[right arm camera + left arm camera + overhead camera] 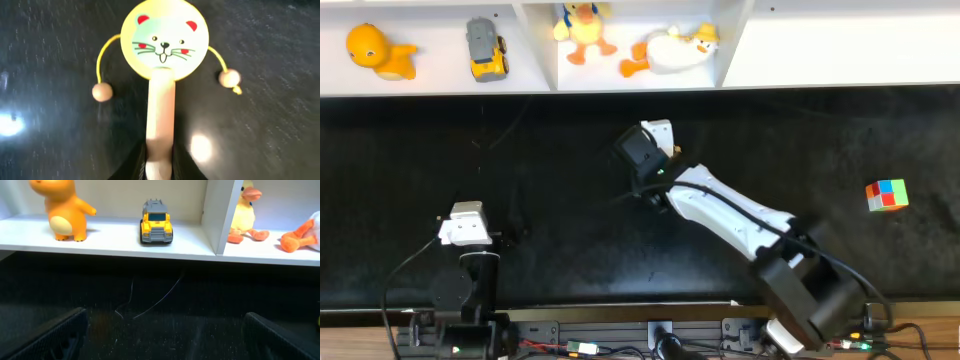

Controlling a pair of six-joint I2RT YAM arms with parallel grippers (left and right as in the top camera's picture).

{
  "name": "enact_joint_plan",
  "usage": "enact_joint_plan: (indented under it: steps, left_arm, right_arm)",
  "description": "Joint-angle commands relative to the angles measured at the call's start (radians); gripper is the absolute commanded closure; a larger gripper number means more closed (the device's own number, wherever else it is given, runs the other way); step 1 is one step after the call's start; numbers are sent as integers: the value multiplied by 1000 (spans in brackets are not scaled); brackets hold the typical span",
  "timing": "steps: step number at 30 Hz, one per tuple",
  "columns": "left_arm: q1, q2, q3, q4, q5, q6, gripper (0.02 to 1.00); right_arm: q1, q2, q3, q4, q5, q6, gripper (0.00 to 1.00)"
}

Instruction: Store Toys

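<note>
A wooden rattle drum (pixel 165 42) with a yellow rim, a cat face and two beads on strings shows in the right wrist view over the black tabletop. My right gripper (pixel 160 167) is shut on its wooden handle (pixel 161 115). From above, the right gripper (pixel 648 160) is near the table's middle, just in front of the white shelf (pixel 640 80). My left gripper (pixel 165 340) is open and holds nothing, high over the table facing the shelf; from above, the left gripper (pixel 466 222) sits at the front left.
The shelf holds an orange figure (pixel 378 50), a yellow toy truck (pixel 486 48), a yellow duck plush (pixel 584 30) and a white duck plush (pixel 672 50). A coloured cube (pixel 886 195) lies on the black table (pixel 570 250) at the right.
</note>
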Motion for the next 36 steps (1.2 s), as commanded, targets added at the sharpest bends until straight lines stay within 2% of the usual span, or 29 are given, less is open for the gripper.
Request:
enact_joint_plan:
  steps: [1,15,24,28,36]
  left_arm:
    - [5,-9,-3,-1,5,22,20]
    - [5,-9,-3,-1,5,22,20]
    - [5,-9,-3,-1,5,22,20]
    - [5,-9,-3,-1,5,22,20]
    - [5,-9,-3,-1,5,22,20]
  right_arm:
    - [2,-93,13,-55,11,0,912]
    - [-40,-385,-113,-204,35,12,899]
    - [-223,-604,-204,-296,34,-4,915]
    - [-310,-655,-204,-323,33,-66,915]
    - [-405,-706,-204,-315,37,-161,910]
